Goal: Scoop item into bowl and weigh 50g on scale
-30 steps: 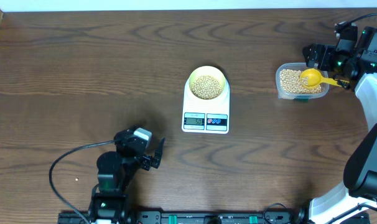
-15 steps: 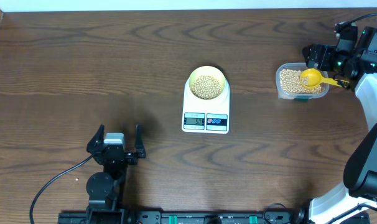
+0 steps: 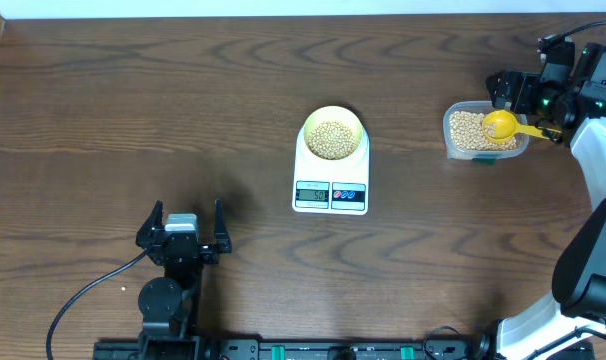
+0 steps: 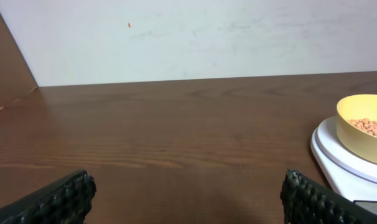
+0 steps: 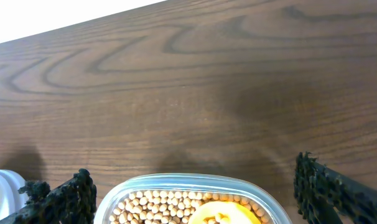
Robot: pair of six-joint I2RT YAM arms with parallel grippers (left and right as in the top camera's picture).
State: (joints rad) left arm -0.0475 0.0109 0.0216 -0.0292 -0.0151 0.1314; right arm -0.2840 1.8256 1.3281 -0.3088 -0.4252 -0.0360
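The pale yellow-green bowl [image 3: 332, 118] holds tan beans [image 3: 332, 138] and stands on the white scale [image 3: 330, 195] at mid table. More beans [image 3: 467, 128] fill a clear tub [image 3: 449, 140] at the right, with a yellow scoop [image 3: 500, 124] lying in it. My right gripper [image 3: 523, 105] is open and empty just behind the tub; in the right wrist view its fingers [image 5: 193, 174] flank the tub [image 5: 176, 183]. My left gripper [image 3: 181, 222] is open and empty, raised at the front left; in the left wrist view [image 4: 185, 183] the bowl [image 4: 356, 140] and scale [image 4: 338, 158] show at right.
The scale's display [image 3: 312, 194] is lit; its figures are too small to read. A black cable [image 3: 93, 275] trails from the left arm at the table's front. A white wall [image 4: 188, 37] rises behind the table's far edge.
My left gripper has swung left and turned to point straight at the far edge, then settled. The right gripper, scoop, bowl and scale have not moved.
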